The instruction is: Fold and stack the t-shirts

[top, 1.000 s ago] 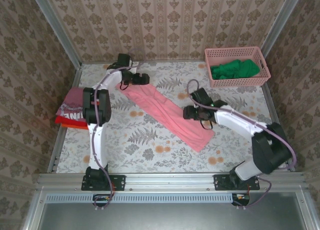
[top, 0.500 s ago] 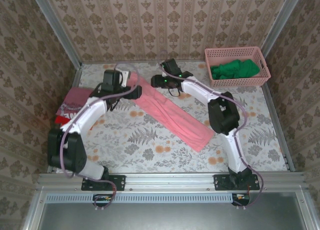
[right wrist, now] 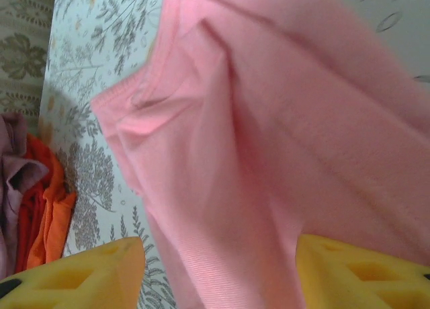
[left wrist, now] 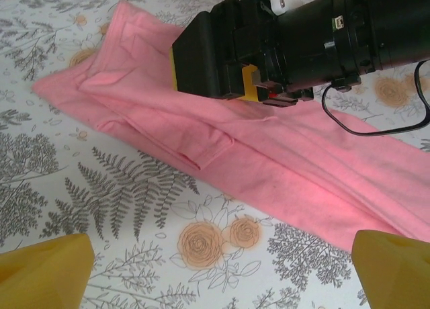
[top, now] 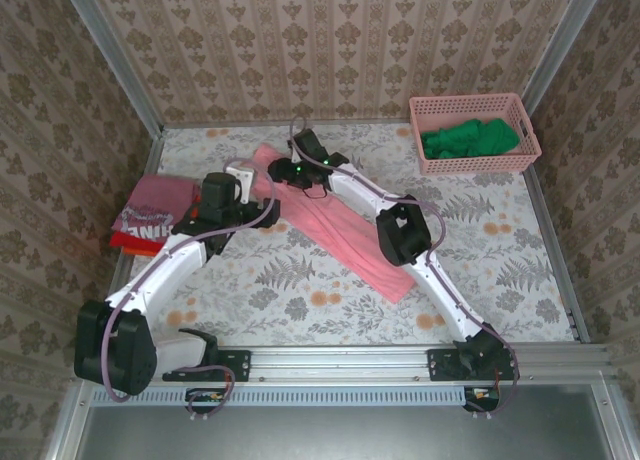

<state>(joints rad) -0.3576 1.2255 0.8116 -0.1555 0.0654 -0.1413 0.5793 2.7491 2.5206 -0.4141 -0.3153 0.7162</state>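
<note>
The salmon-pink t-shirt [top: 340, 225] lies folded into a long strip that runs diagonally across the table. My right gripper [top: 279, 171] hangs open over its far left end, its yellow fingers [right wrist: 74, 275] wide apart above the collar part of the pink t-shirt [right wrist: 269, 154]. My left gripper [top: 266, 211] is open just off the strip's near edge, over bare tablecloth [left wrist: 201, 242], with the pink t-shirt [left wrist: 282, 154] ahead of it. The dusty-red lettered t-shirt [top: 150, 212] lies folded at the left edge on the orange-red one [top: 125, 242].
A pink lattice basket [top: 474, 108] holding green cloth [top: 468, 140] stands at the back right. The right gripper's black body [left wrist: 269, 40] hangs close in front of my left wrist. Metal rails and patterned walls bound the table. The orange-red shirt's edge [right wrist: 54, 215] lies near my right gripper.
My right gripper has swung from the strip's near right part to its far left end. The left gripper has pulled back from the far end toward the strip's near edge.
</note>
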